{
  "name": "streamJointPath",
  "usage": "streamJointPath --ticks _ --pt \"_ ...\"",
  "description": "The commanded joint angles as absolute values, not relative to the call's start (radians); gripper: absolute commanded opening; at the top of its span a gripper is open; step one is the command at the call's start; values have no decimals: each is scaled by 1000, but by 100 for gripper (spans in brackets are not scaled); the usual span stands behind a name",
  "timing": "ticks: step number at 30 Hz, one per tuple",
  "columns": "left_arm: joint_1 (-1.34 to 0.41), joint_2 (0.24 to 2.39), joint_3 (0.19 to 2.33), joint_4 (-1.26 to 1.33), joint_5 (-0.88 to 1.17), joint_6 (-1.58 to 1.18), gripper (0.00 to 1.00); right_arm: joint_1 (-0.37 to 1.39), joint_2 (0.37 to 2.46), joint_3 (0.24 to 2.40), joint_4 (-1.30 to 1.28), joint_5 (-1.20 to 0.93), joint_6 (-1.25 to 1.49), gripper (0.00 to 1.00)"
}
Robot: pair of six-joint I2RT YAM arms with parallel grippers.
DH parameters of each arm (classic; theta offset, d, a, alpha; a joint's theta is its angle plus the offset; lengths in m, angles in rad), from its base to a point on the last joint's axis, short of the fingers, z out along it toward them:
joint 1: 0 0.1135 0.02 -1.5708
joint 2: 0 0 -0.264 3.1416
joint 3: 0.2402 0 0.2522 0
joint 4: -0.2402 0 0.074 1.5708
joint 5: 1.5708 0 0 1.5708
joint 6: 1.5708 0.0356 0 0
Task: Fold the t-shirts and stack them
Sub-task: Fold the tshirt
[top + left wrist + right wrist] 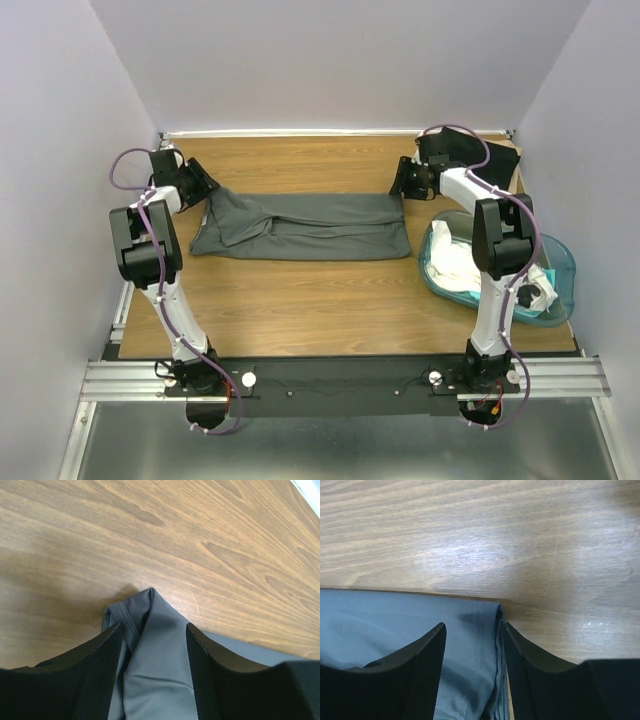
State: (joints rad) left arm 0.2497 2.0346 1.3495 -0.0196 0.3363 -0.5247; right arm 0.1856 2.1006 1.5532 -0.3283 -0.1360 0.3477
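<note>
Pale lavender walls (pixel 330 60) enclose a wood-grain table (pixel 300 300) on 3 sides.

Evenly and softly lit from overhead in the top view, sharp throughout, with faint shadows only. In the right wrist view, a pale glare patch on the wooden table (pixel 470 555) at upper centre. Blurred black fingers (pixel 100 680) at both wrist frames' lower edges.

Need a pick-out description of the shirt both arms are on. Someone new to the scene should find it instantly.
On the wooden table, look mid-table between the two arms. The dark grey t-shirt lies there as a long folded band, one end effector at each end. The other clothes are white, bundled in the teal tub at right, except a black one on the table at the back right.
</note>
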Motion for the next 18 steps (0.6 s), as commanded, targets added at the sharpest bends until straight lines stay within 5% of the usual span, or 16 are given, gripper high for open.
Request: streamJointPath --ticks 1,10,18 --pt "256 2095 1405 -5 328 -499 62 178 2157 1585 -318 -156 356 53" --pt "255 2135 1445 -6 322 -502 61 175 2189 1594 -316 -172 351 43" --pt "250 2145 1447 -6 341 -505 50 172 2207 1598 -318 -175 353 39"
